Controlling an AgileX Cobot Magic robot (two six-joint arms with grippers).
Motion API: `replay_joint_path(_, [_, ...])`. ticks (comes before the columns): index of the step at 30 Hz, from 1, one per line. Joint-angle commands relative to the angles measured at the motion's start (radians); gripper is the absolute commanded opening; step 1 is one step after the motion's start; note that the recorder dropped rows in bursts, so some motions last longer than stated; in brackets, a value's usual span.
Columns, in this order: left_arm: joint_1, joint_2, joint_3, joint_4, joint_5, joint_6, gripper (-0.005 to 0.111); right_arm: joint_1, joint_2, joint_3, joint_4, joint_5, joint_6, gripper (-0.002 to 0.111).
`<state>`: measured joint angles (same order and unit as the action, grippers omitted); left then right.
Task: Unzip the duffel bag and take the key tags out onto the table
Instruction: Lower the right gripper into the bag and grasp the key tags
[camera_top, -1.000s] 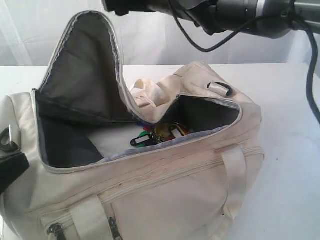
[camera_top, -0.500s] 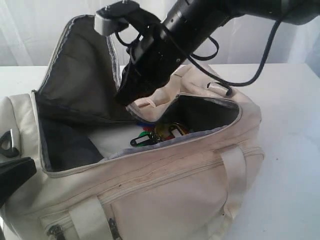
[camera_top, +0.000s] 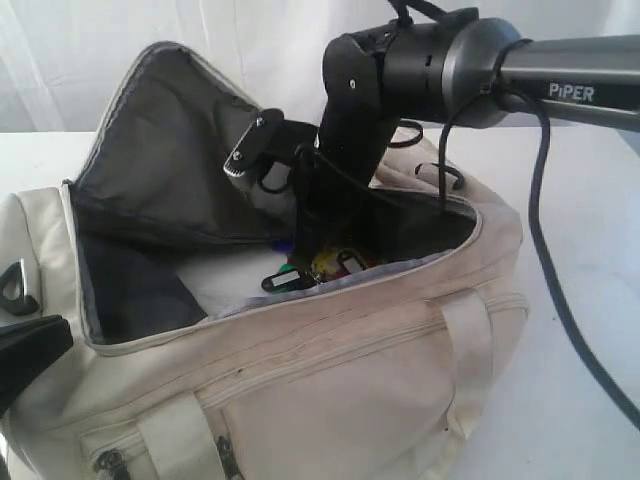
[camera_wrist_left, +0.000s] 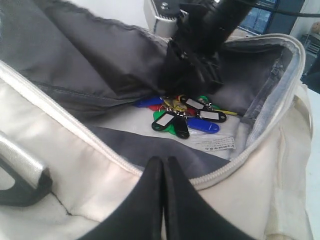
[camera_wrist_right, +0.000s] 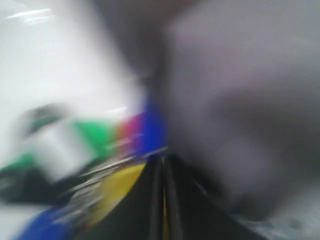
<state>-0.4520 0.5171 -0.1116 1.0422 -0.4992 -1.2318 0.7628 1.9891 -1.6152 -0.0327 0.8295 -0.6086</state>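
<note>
The cream duffel bag (camera_top: 350, 380) lies unzipped, its grey-lined flap (camera_top: 165, 150) standing up. The key tags (camera_top: 305, 272) lie in a bunch on the bag's floor; red, blue, green and yellow ones show in the left wrist view (camera_wrist_left: 185, 120). My right gripper (camera_top: 305, 240) reaches down through the opening and its tips are just over the tags (camera_wrist_right: 100, 150). That wrist view is blurred, with the fingers close together (camera_wrist_right: 162, 162). My left gripper (camera_wrist_left: 163, 161) is shut on the bag's fabric, just outside the zipper rim (camera_wrist_left: 220, 172).
The white table (camera_top: 590, 400) runs out to the right of the bag. A webbing handle (camera_top: 470, 340) and front pocket zip pulls (camera_top: 110, 458) face the camera. The right arm's cable (camera_top: 545, 270) hangs beside the bag.
My right arm has swung down from above the bag and into its opening, ending at the key tags. The bag and the left gripper have barely moved.
</note>
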Motion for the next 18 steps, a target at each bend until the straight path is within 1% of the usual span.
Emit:
replay_joint_path(1, [0.002,0.001,0.004,0.015,0.004,0.003,0.0,-0.008,-0.008,0.001,-0.275,-0.461,0.126,0.001])
replay_joint_path(3, [0.002,0.001,0.004,0.015,0.004,0.003,0.0,-0.016,-0.008,0.001,-0.297,-0.644,0.135,0.001])
replay_joint_path(4, [0.002,0.001,0.004,0.015,0.004,0.003,0.0,-0.019,-0.008,-0.001,-0.297,-0.695,0.159,0.001])
replay_joint_path(6, [0.002,0.001,0.004,0.015,0.004,0.003,0.0,-0.024,-0.022,-0.014,-0.297,-0.68,0.249,0.001])
replay_joint_path(7, [0.002,0.001,0.004,0.015,0.004,0.003,0.0,-0.024,-0.032,-0.02,-0.297,-0.642,0.295,0.001])
replay_joint_path(9, [0.002,0.001,0.004,0.034,0.004,0.003,0.0,-0.024,-0.061,-0.031,-0.295,-0.508,0.404,0.001])
replay_joint_path(11, [0.002,0.001,0.004,0.053,0.008,0.003,0.0,-0.024,-0.092,-0.034,-0.29,-0.371,0.427,0.001])
replay_joint_path(13, [0.002,0.001,0.004,0.053,0.045,0.003,0.0,-0.024,-0.123,-0.034,-0.278,-0.232,0.423,0.001])
replay_joint_path(16, [0.002,0.001,0.004,0.053,0.137,0.003,0.0,-0.024,-0.15,-0.034,-0.199,-0.029,0.322,0.001])
replay_joint_path(18, [0.002,0.001,0.004,0.051,0.179,0.003,0.0,-0.024,-0.157,-0.034,-0.085,0.083,0.197,0.001])
